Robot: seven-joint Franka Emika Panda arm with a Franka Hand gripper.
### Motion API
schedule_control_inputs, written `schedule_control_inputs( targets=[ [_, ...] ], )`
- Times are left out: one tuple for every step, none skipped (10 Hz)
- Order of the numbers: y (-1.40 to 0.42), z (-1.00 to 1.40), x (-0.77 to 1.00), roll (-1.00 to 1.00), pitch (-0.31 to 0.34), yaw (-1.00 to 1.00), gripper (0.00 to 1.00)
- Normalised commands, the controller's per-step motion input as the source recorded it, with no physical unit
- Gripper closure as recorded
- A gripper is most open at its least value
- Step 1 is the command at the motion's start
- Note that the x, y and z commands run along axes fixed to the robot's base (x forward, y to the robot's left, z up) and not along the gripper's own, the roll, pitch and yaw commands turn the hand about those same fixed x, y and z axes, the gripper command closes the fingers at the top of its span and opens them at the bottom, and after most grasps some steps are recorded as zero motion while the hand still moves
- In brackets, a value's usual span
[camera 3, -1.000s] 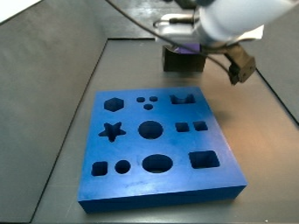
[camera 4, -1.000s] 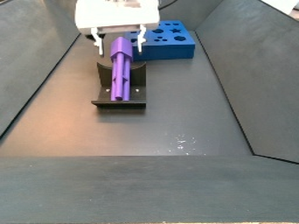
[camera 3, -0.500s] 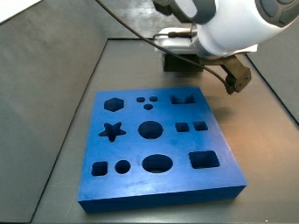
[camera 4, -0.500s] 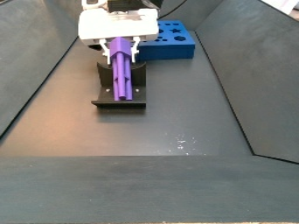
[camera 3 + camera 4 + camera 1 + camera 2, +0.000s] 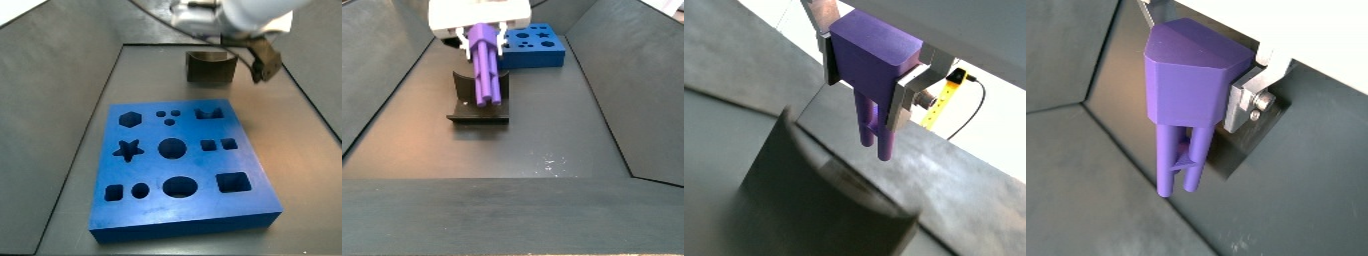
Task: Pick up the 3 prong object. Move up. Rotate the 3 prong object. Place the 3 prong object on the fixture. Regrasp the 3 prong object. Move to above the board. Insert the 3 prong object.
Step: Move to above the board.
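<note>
1. We see the pincer clamped on the 3 prong object, gripping its blocky base; prongs point down.
2. In a wrist view the silver fingers press both sides of the purple peg; smooth matte plastic w/ thin prongs.
3. The fixture, dark L-shaped bracket, sits right under the peg, at 6 o'clock from the pincer.
4. The board, bright-blue slab w/ hexagon, star, round & square cut-outs, lies flat on the dark floor; in a side view the fixture stands at 12 o'clock from it.
</note>
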Motion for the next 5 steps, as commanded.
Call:
schedule_control_inputs(
  targets=[
    [0.22,1.0,-0.16,-0.05,0.079,0.1,1.0],
    [0.2,1.0,-0.15,-0.05,0.039,0.11,1.0],
    [0.18,1.0,-0.15,-0.05,0.01,0.11,1.0],
    [0.16,1.0,-0.15,-0.06,-0.029,0.09,1.0],
    [0.14,1.0,-0.14,-0.06,-0.05,0.07,1.0]
  ],
)
